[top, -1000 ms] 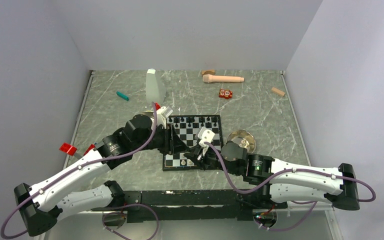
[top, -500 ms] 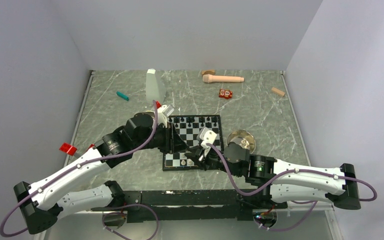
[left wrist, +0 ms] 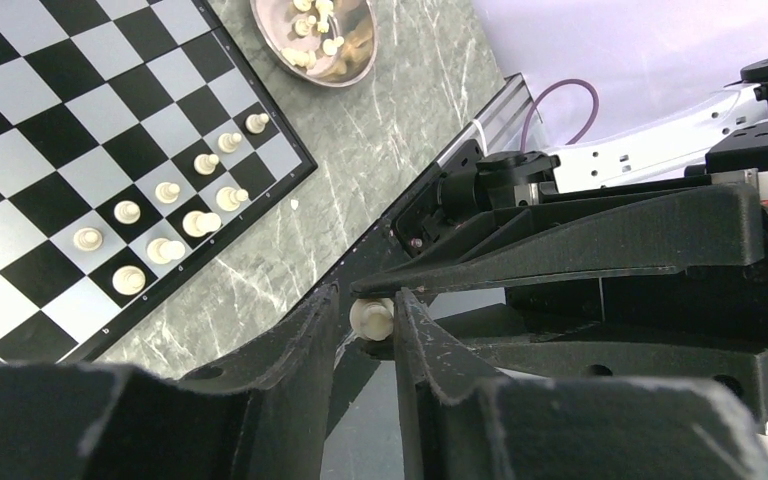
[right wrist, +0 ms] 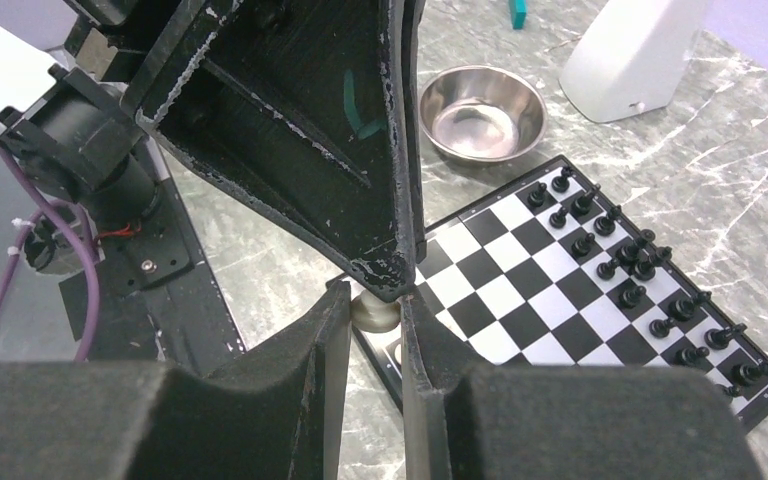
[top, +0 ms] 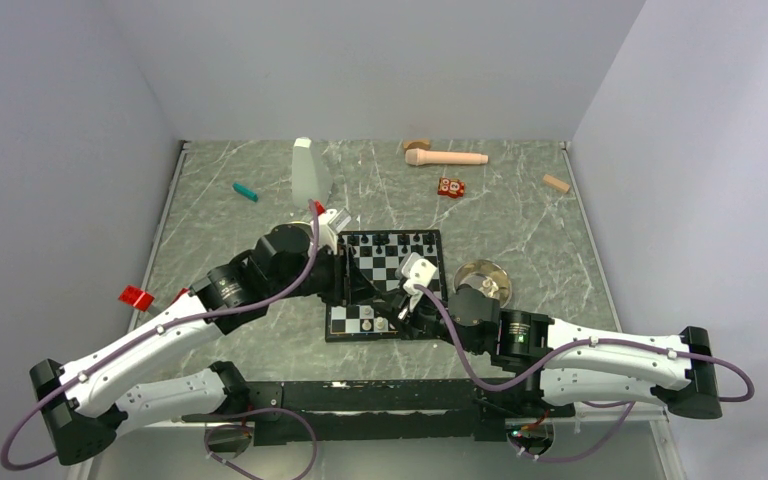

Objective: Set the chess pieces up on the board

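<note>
The board [top: 385, 262] lies mid-table; it also shows in the left wrist view [left wrist: 20, 130] and the right wrist view [right wrist: 560, 290]. Black pieces [top: 390, 240] stand along its far rows [right wrist: 640, 250]. Several white pieces [left wrist: 170, 215] stand on its near rows. My two grippers meet tip to tip over the board's near edge. One white piece [left wrist: 372, 318] sits between the left gripper's [left wrist: 368, 320] nearly closed fingers. The right gripper [right wrist: 375, 315] pinches the same white piece [right wrist: 375, 312]. A steel bowl [left wrist: 345, 70] right of the board [top: 500, 285] holds more white pieces.
An empty steel bowl [right wrist: 480, 110] sits left of the board, by a white bottle [top: 310, 172]. A teal object [top: 246, 192], a wooden pestle [top: 447, 157], a red toy [top: 450, 187] and a wood block [top: 556, 183] lie at the back. Red blocks [top: 136, 297] lie at the left.
Both grippers have barely moved over the board's near edge; the left arm has shifted slightly right.
</note>
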